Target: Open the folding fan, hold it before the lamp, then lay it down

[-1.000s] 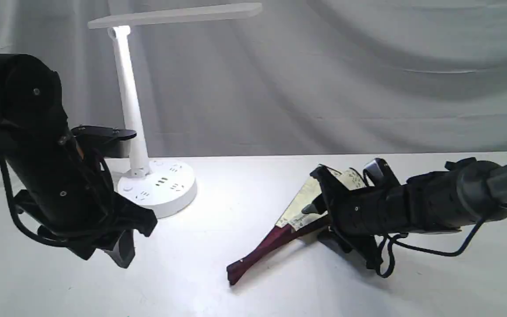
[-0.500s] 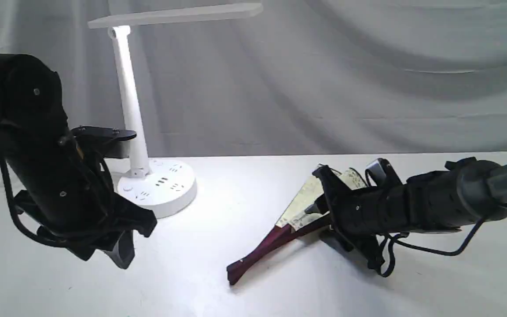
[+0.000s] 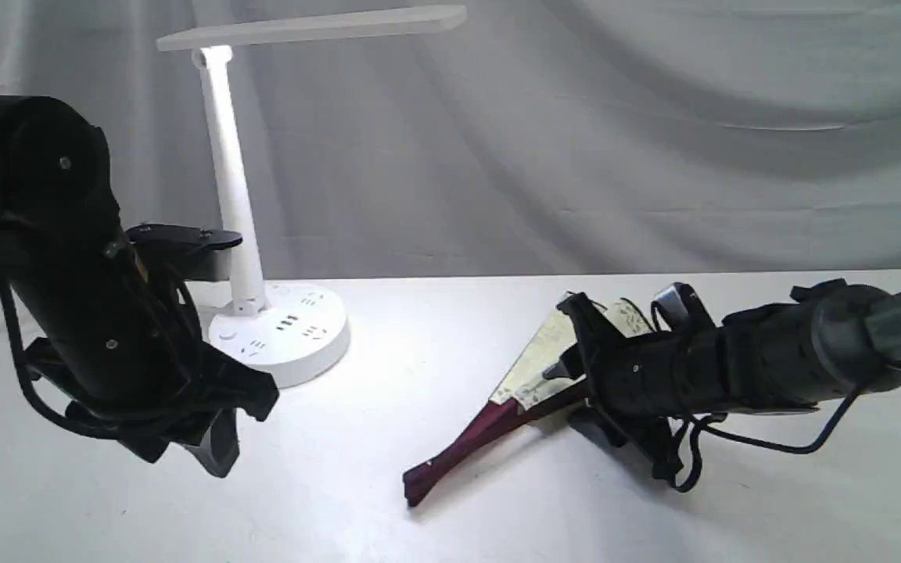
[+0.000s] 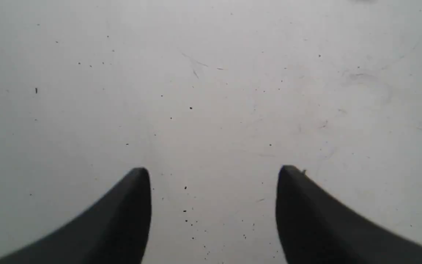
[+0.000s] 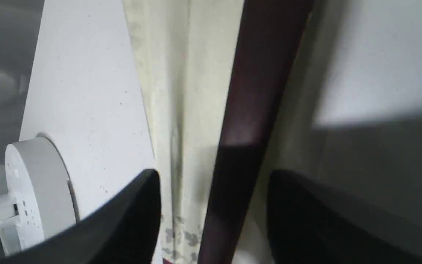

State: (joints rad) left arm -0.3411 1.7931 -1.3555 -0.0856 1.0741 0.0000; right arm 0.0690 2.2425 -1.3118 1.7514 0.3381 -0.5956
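The folding fan (image 3: 533, 366) is lying partly spread on the white surface (image 3: 435, 328), right of centre. Its maroon pivot end is resting toward the near edge and its cream pleats are angling up and away toward the right arm. The right gripper (image 3: 564, 367) is reaching in low from the right and sitting astride the fan's wider end. In the right wrist view its two dark fingers (image 5: 137, 212) are standing apart, with the maroon guard and a band of cream paper filling the gap between them. I cannot tell whether they are pressing on the fan or only bracketing it.

The lamp (image 3: 229, 180) is standing at the back left, well apart from the fan, and its bar head is throwing no bright patch onto the surface. The left gripper (image 3: 216, 450) is hanging in front of the lamp's base, pointing down with its jaws spread wide and nothing between them but speckled surface.

Compared with half a second ago, almost nothing is changing: the right wrist is sitting a touch further right, while the fan and the left arm are keeping their places.
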